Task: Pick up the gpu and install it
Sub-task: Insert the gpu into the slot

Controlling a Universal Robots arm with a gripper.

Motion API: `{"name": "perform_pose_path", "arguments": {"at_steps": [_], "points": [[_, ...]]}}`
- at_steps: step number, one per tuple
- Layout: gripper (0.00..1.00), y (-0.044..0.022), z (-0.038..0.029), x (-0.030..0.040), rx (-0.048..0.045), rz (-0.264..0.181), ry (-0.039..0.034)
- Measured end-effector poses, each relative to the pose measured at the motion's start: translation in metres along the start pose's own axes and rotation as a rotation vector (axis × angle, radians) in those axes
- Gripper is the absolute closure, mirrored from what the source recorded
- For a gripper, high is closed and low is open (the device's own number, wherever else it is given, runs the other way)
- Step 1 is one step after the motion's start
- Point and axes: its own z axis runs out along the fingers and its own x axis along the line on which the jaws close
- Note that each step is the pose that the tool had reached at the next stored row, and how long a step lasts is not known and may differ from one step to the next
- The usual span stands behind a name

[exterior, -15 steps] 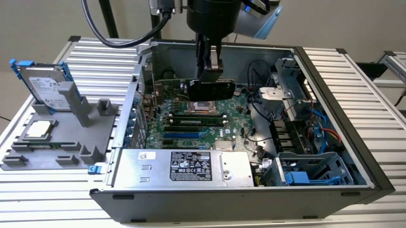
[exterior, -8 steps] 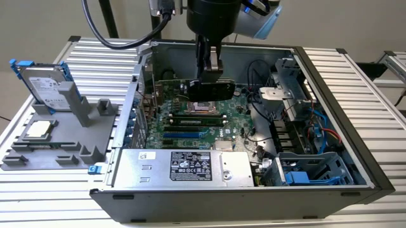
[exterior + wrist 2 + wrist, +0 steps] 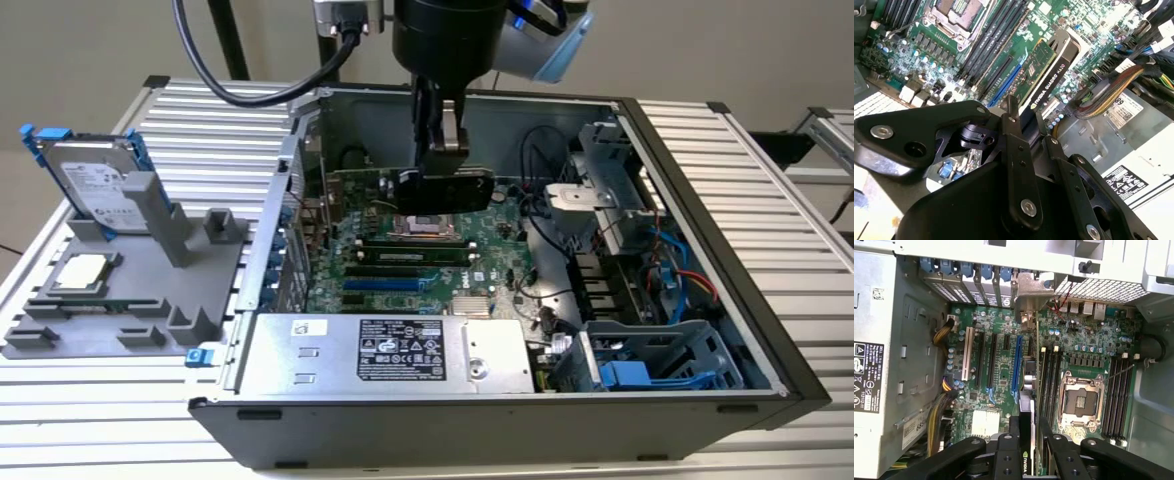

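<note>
Item: gpu (image 3: 445, 188) — held edge-on above the motherboard (image 3: 400, 262) inside the open computer case (image 3: 694, 330), upper centre of the exterior view. Not yet seated in any slot.

Claw (image 3: 1026, 117) — clenched on the gpu, its fingers (image 3: 1013, 131) pressing the card's two faces, as the second wrist view shows at centre frame.

Position: in the first wrist view the card's silver bracket (image 3: 1030, 297) sits at upper centre, near the case's rear expansion openings; the card body runs down the frame just beside the long blue slot (image 3: 1015, 366) and the memory slots (image 3: 1050, 377).

Risks, as judged:
- Misalignment — the card looks tilted in the second wrist view; a skewed descent could jam its edge connector against the slot wall or nearby components.
- Bracket fouling the rear frame of the case, stopping the card short.
- Wrong slot, since several lie close together.
- Slip in the grasp if the card meets resistance.

View differences:
- Exterior view: whole case, power supply (image 3: 400, 350) at lower centre, and on the bench (image 3: 747, 170) at left a grey fixture (image 3: 127, 300) carrying a hard drive (image 3: 94, 182) and a small square chip (image 3: 83, 270).
- First wrist view: bracket-to-opening and card-to-slot relation.
- Second wrist view: the grasp itself, the card's black cooler edge (image 3: 1054, 75).
</note>
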Motion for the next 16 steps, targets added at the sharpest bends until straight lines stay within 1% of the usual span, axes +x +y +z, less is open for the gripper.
{"name": "perform_pose_path", "arguments": {"at_steps": [4,16], "points": [[1.0,0.0,0.0016,0.0001,0.0006,0.0,-0.0014],[1.0,-0.0001,0.0093,0.0003,0.0026,0.0,-0.0014]]}}
